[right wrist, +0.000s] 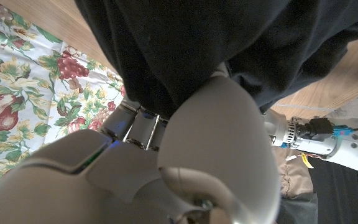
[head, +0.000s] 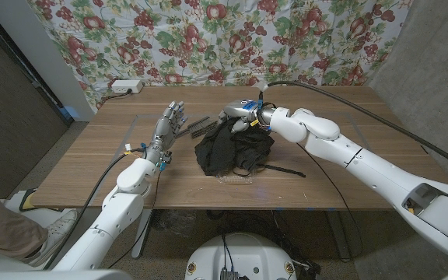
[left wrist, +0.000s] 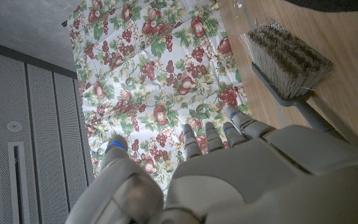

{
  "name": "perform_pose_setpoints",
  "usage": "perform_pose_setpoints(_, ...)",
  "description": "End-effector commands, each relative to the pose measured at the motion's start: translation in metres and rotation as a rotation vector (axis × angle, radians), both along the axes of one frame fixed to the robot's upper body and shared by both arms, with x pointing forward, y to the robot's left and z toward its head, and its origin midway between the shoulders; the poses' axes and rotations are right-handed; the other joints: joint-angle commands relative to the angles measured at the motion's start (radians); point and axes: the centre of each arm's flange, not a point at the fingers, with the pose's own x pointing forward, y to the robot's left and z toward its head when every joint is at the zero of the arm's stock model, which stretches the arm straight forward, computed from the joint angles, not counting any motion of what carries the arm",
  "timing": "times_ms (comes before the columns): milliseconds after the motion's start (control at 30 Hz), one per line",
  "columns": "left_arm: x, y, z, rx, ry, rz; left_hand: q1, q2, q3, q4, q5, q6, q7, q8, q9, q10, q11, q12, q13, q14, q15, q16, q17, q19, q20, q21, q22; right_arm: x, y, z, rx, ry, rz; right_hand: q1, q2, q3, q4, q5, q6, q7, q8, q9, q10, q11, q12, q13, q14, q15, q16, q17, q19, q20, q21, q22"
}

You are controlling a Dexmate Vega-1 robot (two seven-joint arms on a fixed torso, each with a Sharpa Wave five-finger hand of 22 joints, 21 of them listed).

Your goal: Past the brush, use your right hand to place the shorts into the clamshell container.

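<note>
**Operator:** Currently, what is the status of each hand?

**Robot:** My right hand grips the black shorts at their far edge. They drape over the clamshell container, whose clear rim shows at the near side. My left hand holds nothing, fingers apart and raised, just beside the brush.

**Operator:** Procedure for this step?

**Robot:** I judge the fabric is bunched over the container, not seated. Lower straight down, gather loose folds and the trailing drawstring inside the rim, then release. Avoid dragging the light container sideways.
</note>
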Motion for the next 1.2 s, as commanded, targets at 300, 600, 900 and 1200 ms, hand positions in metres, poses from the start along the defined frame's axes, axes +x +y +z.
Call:
perform_pose_setpoints(300,-0.0018,-0.003,-0.0016,0.005,0.003,-0.002,-0.001,0.004,-0.002,0.001,-0.001,0.004,0.0,0.001,0.002,0.005,-0.001,0.006,0.005,-0.013,-0.071,0.001,0.004,0.004,-0.048,-0.001,0.003,0.007,-0.0052,-0.0124,0.002,-0.017,-0.041,0.055,0.083,0.048,0.032,0.01,-0.037,-0.016,-0.044,-0.032,-0.038,-0.014,-0.005,-0.019,0.007,-0.122,-0.088,-0.061,-0.05,-0.14,-0.043,0.002)
perform_pose_setpoints(600,-0.0035,-0.0039,-0.0033,0.003,0.002,-0.005,-0.001,0.004,-0.003,0.001,-0.001,0.005,0.002,0.001,0.002,0.005,0.0,0.006,0.005,-0.013,-0.071,0.002,0.004,0.004,-0.048,-0.001,0.003,0.0052,-0.0049,-0.0146,-0.013,-0.015,-0.052,0.04,0.08,0.049,0.033,-0.002,-0.068,-0.021,-0.084,-0.062,-0.061,-0.023,-0.031,-0.05,-0.01,-0.129,-0.152,-0.112,-0.067,-0.132,-0.039,0.001)
perform_pose_setpoints(900,-0.0057,-0.0028,-0.004,0.002,-0.002,0.0,-0.001,0.005,-0.003,0.001,-0.001,0.006,0.002,0.001,0.002,0.005,-0.001,0.006,0.005,-0.012,-0.071,0.002,0.004,0.004,-0.047,-0.001,0.003,0.0048,-0.0051,-0.0176,-0.04,-0.012,-0.073,0.013,0.081,0.05,0.037,-0.014,-0.126,-0.036,-0.156,-0.105,-0.117,-0.026,-0.094,-0.108,-0.069,-0.129,-0.215,-0.156,-0.144,-0.122,-0.09,-0.014)
perform_pose_setpoints(1200,-0.0051,-0.0046,-0.005,0.002,0.001,-0.008,-0.001,0.005,-0.004,0.001,-0.001,0.006,0.001,0.001,0.002,0.006,0.0,0.006,0.005,-0.012,-0.07,0.002,0.004,0.005,-0.047,-0.001,0.003,0.0034,-0.0076,-0.018,-0.046,-0.008,-0.088,-0.065,0.078,0.042,0.064,-0.024,-0.201,-0.035,-0.246,-0.156,-0.196,-0.02,-0.189,-0.192,-0.194,-0.108,-0.325,-0.223,-0.252,-0.119,-0.146,-0.019)
